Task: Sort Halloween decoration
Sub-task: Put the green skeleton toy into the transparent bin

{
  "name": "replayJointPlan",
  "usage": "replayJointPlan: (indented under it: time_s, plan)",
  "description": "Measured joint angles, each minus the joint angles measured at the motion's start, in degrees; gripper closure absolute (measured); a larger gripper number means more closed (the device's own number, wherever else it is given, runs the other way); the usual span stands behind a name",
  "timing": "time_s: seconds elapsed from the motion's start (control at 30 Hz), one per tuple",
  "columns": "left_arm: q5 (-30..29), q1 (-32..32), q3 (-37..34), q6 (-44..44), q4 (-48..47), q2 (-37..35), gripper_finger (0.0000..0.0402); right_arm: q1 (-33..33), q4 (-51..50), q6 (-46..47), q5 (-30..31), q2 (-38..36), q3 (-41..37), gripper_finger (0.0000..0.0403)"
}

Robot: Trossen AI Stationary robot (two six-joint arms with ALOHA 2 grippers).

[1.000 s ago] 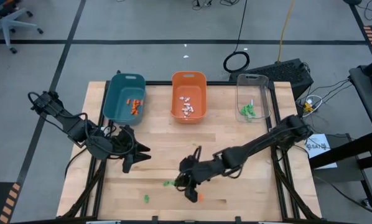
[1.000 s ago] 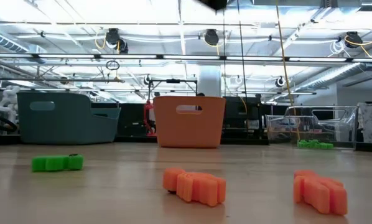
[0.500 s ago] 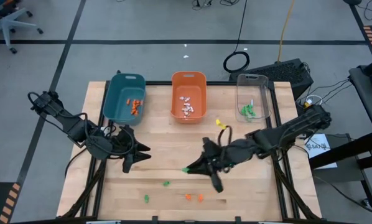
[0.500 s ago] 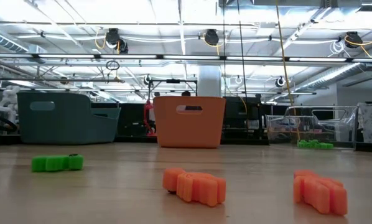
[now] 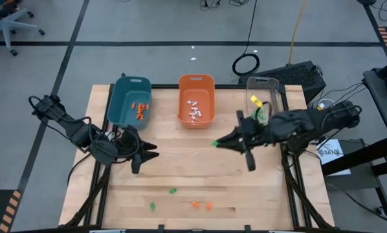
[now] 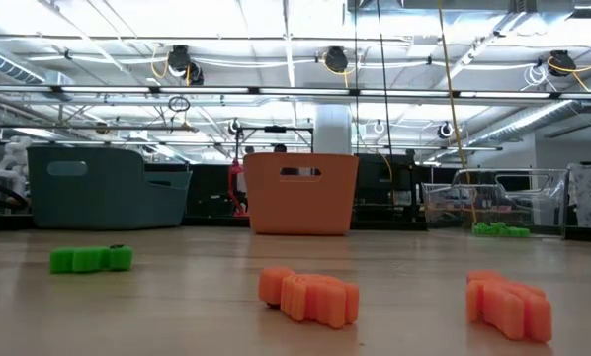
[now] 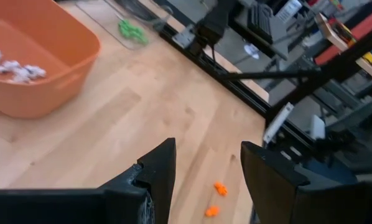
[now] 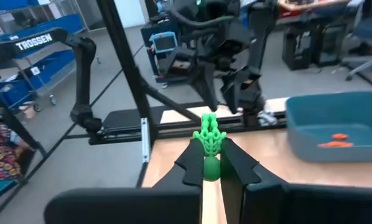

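Two dark fingers (image 7: 158, 168) of the left gripper (image 7: 204, 168) stand parted above a pale wooden tabletop (image 7: 124, 124). An orange plastic bin (image 7: 61, 68) holds small white trinkets (image 7: 15, 68); two tiny orange trinkets (image 7: 217, 198) lie beyond.

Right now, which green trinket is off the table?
The green trinket pinched in the right end effector, held up near the clear bin; the other loose ones lie on the wood.

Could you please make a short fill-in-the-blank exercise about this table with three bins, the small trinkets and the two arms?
1. The right gripper is shut on a small ______ trinket.
2. The white trinkets lie in the ______ bin.
3. The orange trinkets already sorted lie in the ______ bin.
4. The jaws of the left gripper are ______ and hold nothing.

Missing words: green; orange; teal; open
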Motion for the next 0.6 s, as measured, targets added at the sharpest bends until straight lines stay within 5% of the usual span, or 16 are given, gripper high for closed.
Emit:
replayJointPlan:
  time_s: [0.6]
  plan:
    - [-3.2, 1.4, 0.0, 1.5, 0.0, 0.0, 0.0221, -0.9, -8.6, -17.2, -0.4, -9.7, 0.0, 0.0393]
